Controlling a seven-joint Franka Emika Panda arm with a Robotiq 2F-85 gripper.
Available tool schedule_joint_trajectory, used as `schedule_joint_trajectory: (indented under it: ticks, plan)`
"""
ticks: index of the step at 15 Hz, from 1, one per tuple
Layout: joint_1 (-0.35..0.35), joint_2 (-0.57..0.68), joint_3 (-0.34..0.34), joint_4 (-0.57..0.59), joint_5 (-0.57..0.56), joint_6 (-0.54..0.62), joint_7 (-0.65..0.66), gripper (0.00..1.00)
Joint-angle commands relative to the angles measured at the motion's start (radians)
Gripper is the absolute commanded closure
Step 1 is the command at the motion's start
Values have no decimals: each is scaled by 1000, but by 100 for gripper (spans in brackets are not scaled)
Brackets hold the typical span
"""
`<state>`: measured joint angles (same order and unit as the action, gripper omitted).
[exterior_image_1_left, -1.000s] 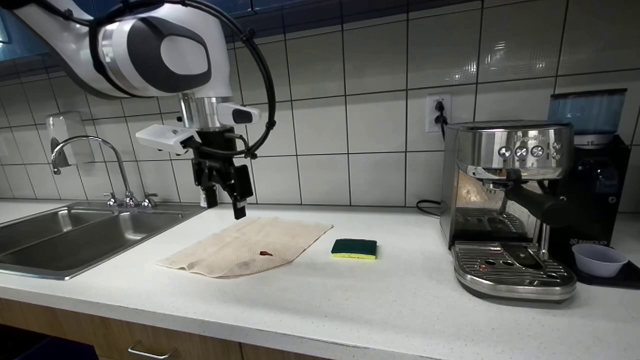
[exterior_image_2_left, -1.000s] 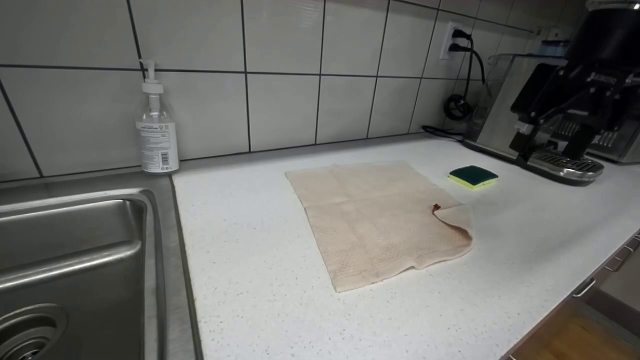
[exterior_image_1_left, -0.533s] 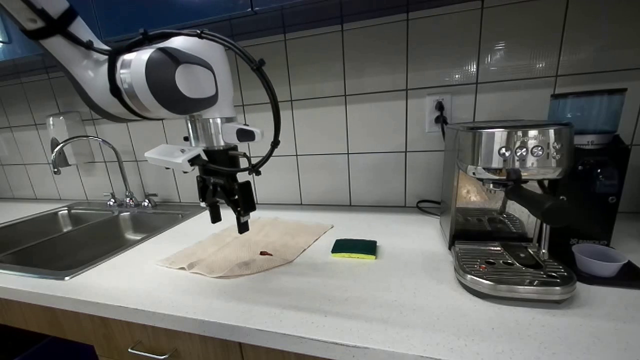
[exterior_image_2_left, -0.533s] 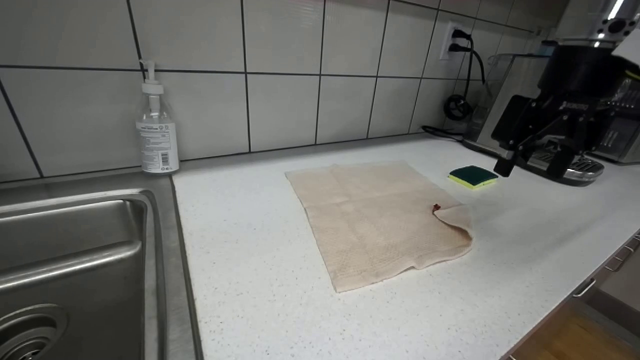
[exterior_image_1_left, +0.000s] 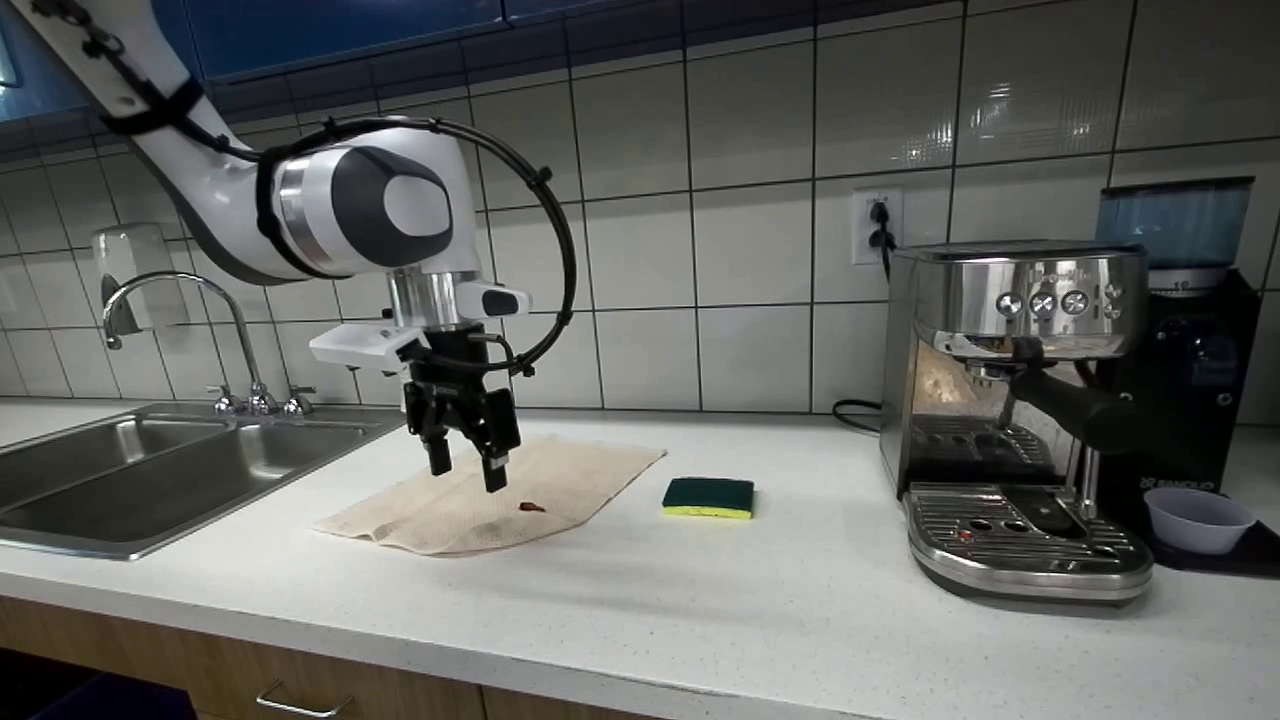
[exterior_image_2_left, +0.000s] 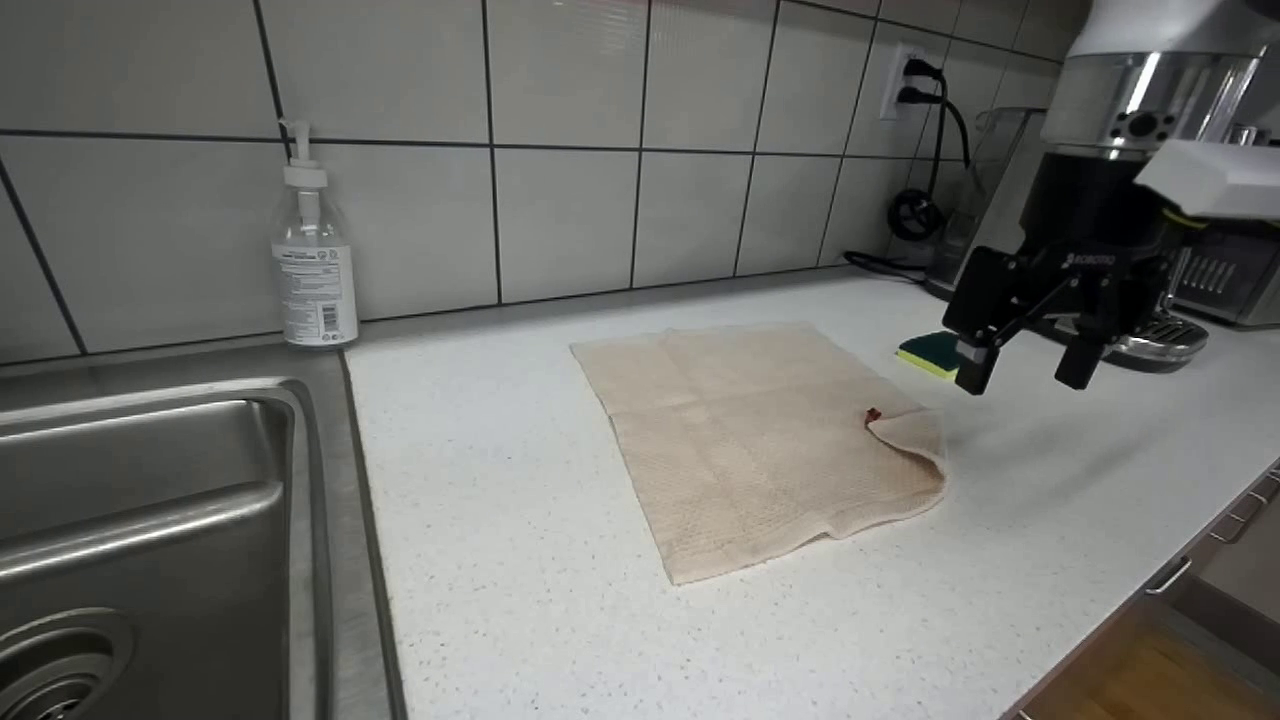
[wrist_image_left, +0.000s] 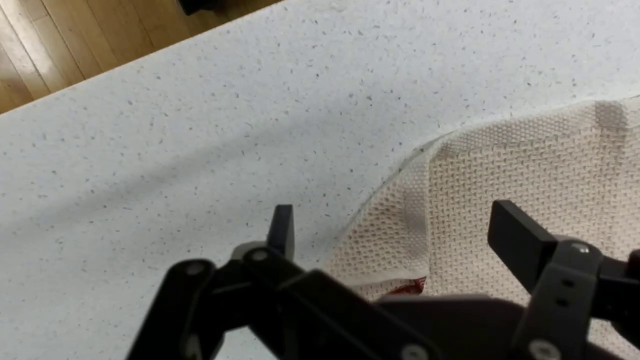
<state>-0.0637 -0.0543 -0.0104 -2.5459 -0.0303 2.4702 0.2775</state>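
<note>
My gripper (exterior_image_1_left: 467, 477) points down with its black fingers apart and nothing between them. It also shows in an exterior view (exterior_image_2_left: 1024, 378) and in the wrist view (wrist_image_left: 392, 220). It hangs above the counter, nearest to a beige cloth (exterior_image_1_left: 590, 475) lying mostly flat, and does not appear to touch it. In the wrist view the cloth's folded-over corner (wrist_image_left: 385, 235) lies below, between the fingertips. A small red tag (wrist_image_left: 412, 286) peeks out at the fold, partly hidden by the gripper; it also shows in both exterior views (exterior_image_1_left: 532, 507) (exterior_image_2_left: 873, 414).
A green and yellow sponge (exterior_image_1_left: 708, 497) lies beside the cloth. A steel espresso machine (exterior_image_1_left: 1030, 420), black grinder (exterior_image_1_left: 1185, 390) and small bowl (exterior_image_1_left: 1198, 520) stand at one end. A sink (exterior_image_2_left: 320, 560) and pump bottle (exterior_image_2_left: 315, 270) are at the other. The counter's front edge (wrist_image_left: 140, 57) shows.
The arm and gripper have moved down, closer to the counter and the cloth's folded corner. The fingers stay apart. The cloth and sponge have not moved.
</note>
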Motion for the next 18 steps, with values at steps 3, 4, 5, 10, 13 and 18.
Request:
schedule_joint_trajectory:
  ticks: [3, 4, 5, 10, 13, 18]
  plan:
    - [22, 109, -2, 74, -59, 1, 88, 0]
    - [27, 124, -3, 84, -60, -1, 95, 0]
    - [32, 137, -5, 93, -60, -4, 100, 0]
    - [55, 212, -16, 142, -62, -5, 134, 0]
    - [68, 254, -26, 172, -64, -11, 160, 0]
    - [89, 311, -52, 212, -64, -17, 185, 0]
